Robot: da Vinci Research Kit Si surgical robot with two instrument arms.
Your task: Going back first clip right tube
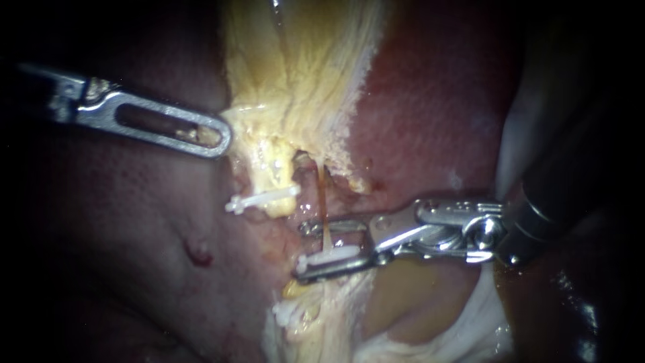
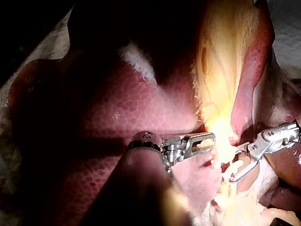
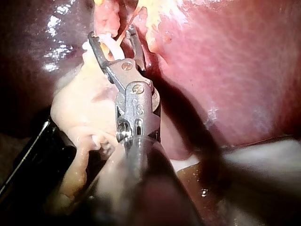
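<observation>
- Clearly, the right instrument's tool (image 1: 302,250) stands with its jaws parted, a narrow gap between them, and it grips nothing
- Its shaft comes in from the right, across the red-brown liver (image 1: 430,114)
- The right tube (image 1: 322,195), a thin orange-brown strand, runs down out of the pale yellow tissue (image 1: 302,81) and passes between the two parted jaws
- The white clip (image 1: 329,256) sits across that tube; it lies along the lower jaw and touches it, while the upper jaw stands clear of it
- In the right wrist view the same clip shows between the spread jaws
- The left instrument's tool (image 1: 218,138) is closed on the edge of the pale yellow tissue, and a bit of that tissue shows through the slot in its jaw
- A second white clip (image 1: 262,198) crosses the thicker yellow stalk (image 1: 272,175), just beside the right tube and below the left tool
- The two tools are well apart
</observation>
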